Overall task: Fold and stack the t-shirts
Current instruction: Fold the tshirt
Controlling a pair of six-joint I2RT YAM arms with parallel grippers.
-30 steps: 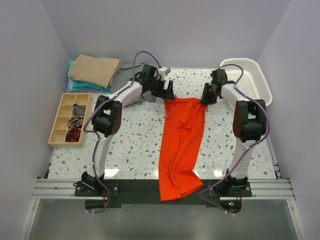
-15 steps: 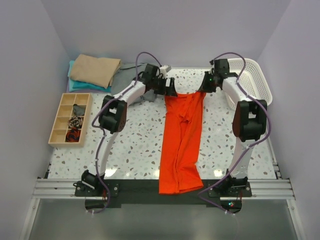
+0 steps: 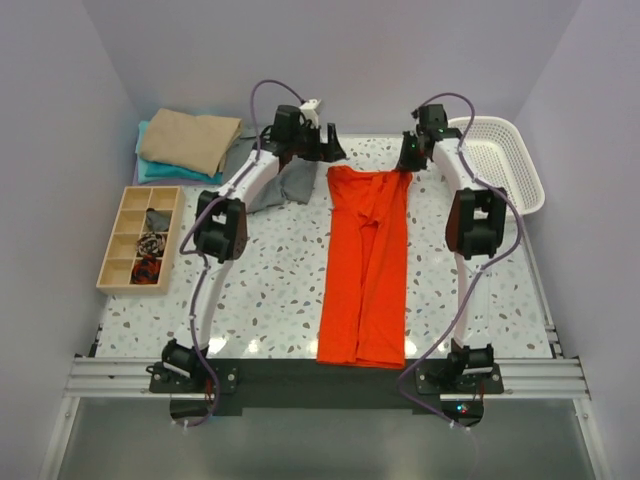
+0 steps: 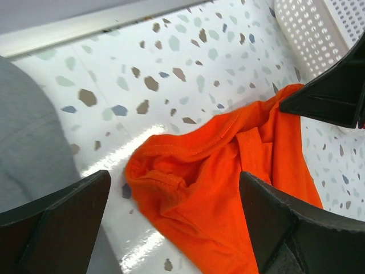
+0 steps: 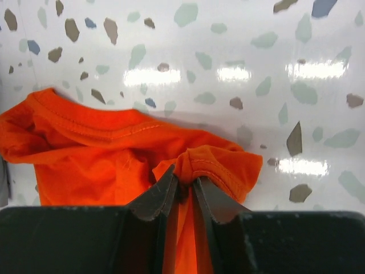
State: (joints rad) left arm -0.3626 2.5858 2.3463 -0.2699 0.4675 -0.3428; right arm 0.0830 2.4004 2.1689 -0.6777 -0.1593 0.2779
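T-shirts, count: four. One orange-red t-shirt (image 3: 365, 270), one grey t-shirt (image 3: 280, 188), and one folded tan t-shirt (image 3: 190, 140) lying on one folded teal t-shirt (image 3: 150, 172).
Orange-red t-shirt, place: a long narrow strip down the middle of the desk (image 3: 270, 290); the far end is bunched between the two tools and the near hem reaches the desk's near edge.
Grey t-shirt, place: crumpled just left of the orange one's far end, partly under the left arm.
Tan and teal stack, place: far left corner.
Tools, count: two.
Left tool (image 4: 174, 188): fingers wide apart over the orange shirt's far left corner, gripping nothing.
Right tool (image 5: 185, 180): clamped on a fold at the orange shirt's far right corner.
Other things: one white mesh basket (image 3: 500, 165) in the far right corner; one wooden compartment tray (image 3: 110, 255) at the left edge.
Open room: bare desk on both sides of the orange strip, wider on the left.
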